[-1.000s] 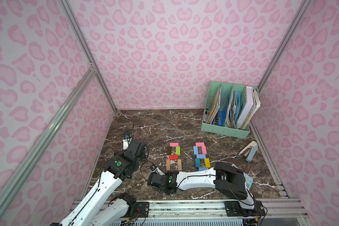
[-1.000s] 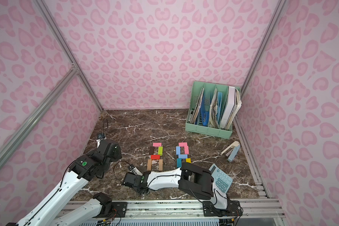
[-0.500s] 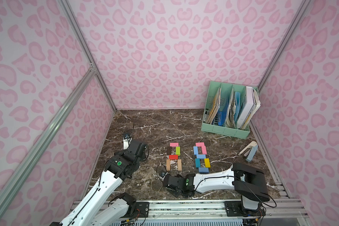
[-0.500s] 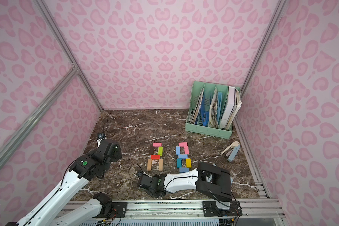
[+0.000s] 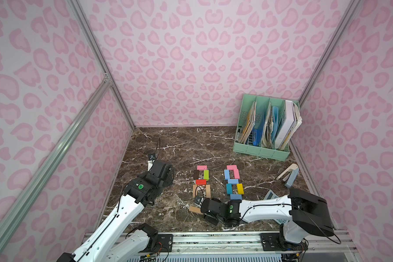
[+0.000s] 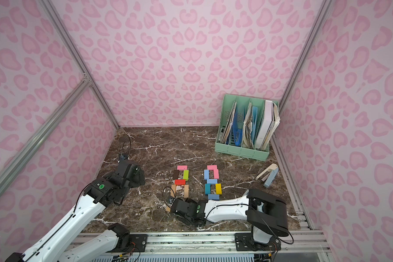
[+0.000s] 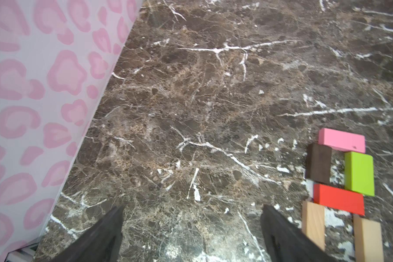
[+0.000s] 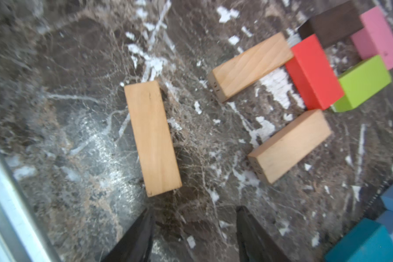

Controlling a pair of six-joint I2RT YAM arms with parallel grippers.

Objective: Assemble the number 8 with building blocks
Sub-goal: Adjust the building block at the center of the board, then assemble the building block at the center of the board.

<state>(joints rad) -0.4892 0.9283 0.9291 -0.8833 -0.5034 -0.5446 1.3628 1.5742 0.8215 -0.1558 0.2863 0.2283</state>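
Nearest us, close to the marble table's (image 5: 168,145) front edge, the right gripper (image 8: 194,209) lay low with its jaws parted and nothing between them. Just ahead of its tips the loose tan brick (image 8: 152,138) rested flat on the marble, touching neither finger. We judged it light, rigid and smooth-faced, likely to skid on polished stone if nudged. The hold therefore belonged across its narrow width at mid-length, jaws squared to the long sides.

A little farther in lay the unfinished eight (image 5: 200,182): pink cap, dark brown and green sides, red crossbar and two tan uprights (image 8: 289,145). Its foot was open, where the loose brick seemingly belonged. Beside it, toward the right edge, the finished eight (image 5: 233,181) in pink, blues and yellow was closed all round. Toward the left edge the left gripper (image 7: 192,207) faced bare marble, jaws spread wide and empty. In the far right corner sat a green file organiser (image 5: 262,152).

The right wrist view alone showed the brick free of the fingers; in both top views the wrist hid that gap. Only the top views showed both eights whole.
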